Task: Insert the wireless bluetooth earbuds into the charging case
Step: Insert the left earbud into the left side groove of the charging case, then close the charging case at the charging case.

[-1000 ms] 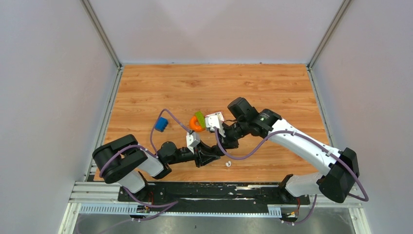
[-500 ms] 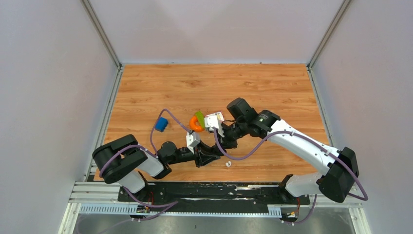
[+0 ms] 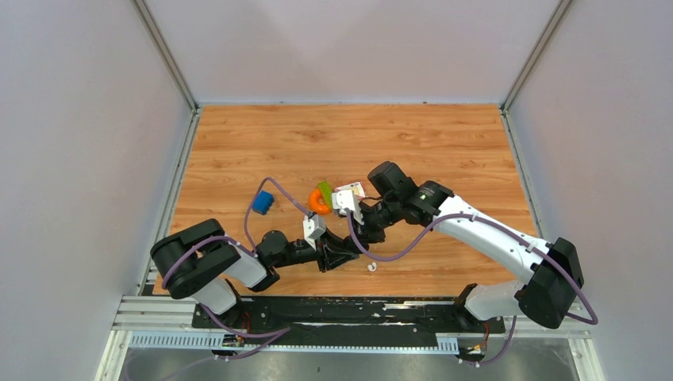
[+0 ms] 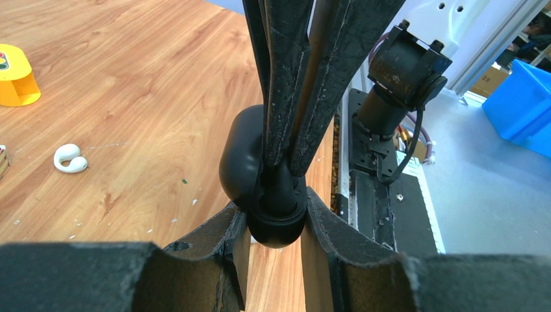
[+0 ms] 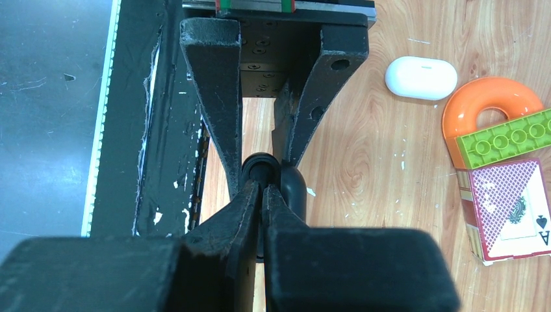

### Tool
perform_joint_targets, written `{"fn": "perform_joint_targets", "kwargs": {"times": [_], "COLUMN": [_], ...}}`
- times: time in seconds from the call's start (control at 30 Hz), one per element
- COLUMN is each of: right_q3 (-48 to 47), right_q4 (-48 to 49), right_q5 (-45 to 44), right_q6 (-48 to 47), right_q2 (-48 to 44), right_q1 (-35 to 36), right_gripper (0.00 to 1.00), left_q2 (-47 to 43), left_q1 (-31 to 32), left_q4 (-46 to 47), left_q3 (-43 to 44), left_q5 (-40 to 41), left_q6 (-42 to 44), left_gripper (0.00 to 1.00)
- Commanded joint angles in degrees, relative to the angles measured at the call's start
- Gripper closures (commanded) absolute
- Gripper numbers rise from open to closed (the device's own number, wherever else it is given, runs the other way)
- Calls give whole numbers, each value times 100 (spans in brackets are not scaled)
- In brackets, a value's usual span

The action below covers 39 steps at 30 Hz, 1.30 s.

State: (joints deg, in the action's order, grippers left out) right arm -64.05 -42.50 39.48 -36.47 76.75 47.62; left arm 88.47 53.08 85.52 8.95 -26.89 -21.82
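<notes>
A black earbud (image 4: 278,224) is clamped at its round end between my left gripper's (image 4: 276,208) fingers, a little above the table; its oval end (image 4: 243,156) sticks out to the side. My right gripper (image 5: 263,188) comes down on it from above, its jaws shut and their tips against the earbud's narrow middle. They pinch it. In the top view both grippers (image 3: 353,244) meet at the near middle of the table. A white earbud (image 3: 371,267) lies loose just beside them, also in the left wrist view (image 4: 70,158). A white charging case (image 5: 421,78) lies closed on the wood.
An orange ring (image 5: 487,107), a green brick (image 5: 503,140) and a playing-card box (image 5: 513,208) sit together beyond the grippers. A blue brick (image 3: 263,202) lies further left, a yellow block (image 4: 14,75) at the left wrist view's edge. The table's near rail (image 3: 317,305) runs close behind the grippers.
The right arm has edged slightly to the left, toward the left gripper. The left arm and the loose white earbud have not moved.
</notes>
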Motion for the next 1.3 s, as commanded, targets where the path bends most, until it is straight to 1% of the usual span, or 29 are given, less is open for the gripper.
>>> {"fn": "perform_joint_targets", "kwargs": {"times": [0.0, 0.3, 0.57, 0.67, 0.8, 0.87, 0.9, 0.93, 1.07, 1.13, 1.17, 1.27], "right_q3": [32, 46, -50, -169, -531, -533, -435, -308, 282, 490, 596, 857], "right_q4": [193, 191, 78, -123, -711, -766, -625, -501, -158, -73, -10, 170], "right_q5": [33, -16, 0, 140, 301, 337, 291, 292, 470, 436, 390, 356], "right_q6": [87, 76, 78, -16, -378, -478, -391, -320, -324, -398, -435, -531], "right_q2": [4, 33, -194, -337, -612, -767, -845, -921, -1164, -1239, -1261, -1258], "right_q1": [54, 79, 81, 80, 37, -48, -126, -243, -572, -585, -587, -586], "right_gripper": [99, 93, 79, 78, 77, 74, 71, 65, 35, 28, 23, 19], "left_q2": [-162, -163, -152, -146, -107, -95, -89, -84, -91, -71, -70, -65], "left_q1": [-35, -41, -43, -43, -43, -43, -43, -48, -43, -43, -43, -43], "left_q4": [660, 662, 659, 659, 664, 659, 664, 656, 664, 663, 664, 656], "left_q3": [45, 48, 47, 50, 61, 71, 77, 75, 76, 88, 93, 99], "left_q5": [-31, -26, -35, -27, -35, -43, -44, -52, -58, -80, -114, -187], "left_q6": [-6, -2, 1, 5, -6, -6, -14, -8, 13, 16, 24, 80], "left_gripper": [100, 100, 100, 100, 100, 100, 100, 100, 100, 100, 100, 100]}}
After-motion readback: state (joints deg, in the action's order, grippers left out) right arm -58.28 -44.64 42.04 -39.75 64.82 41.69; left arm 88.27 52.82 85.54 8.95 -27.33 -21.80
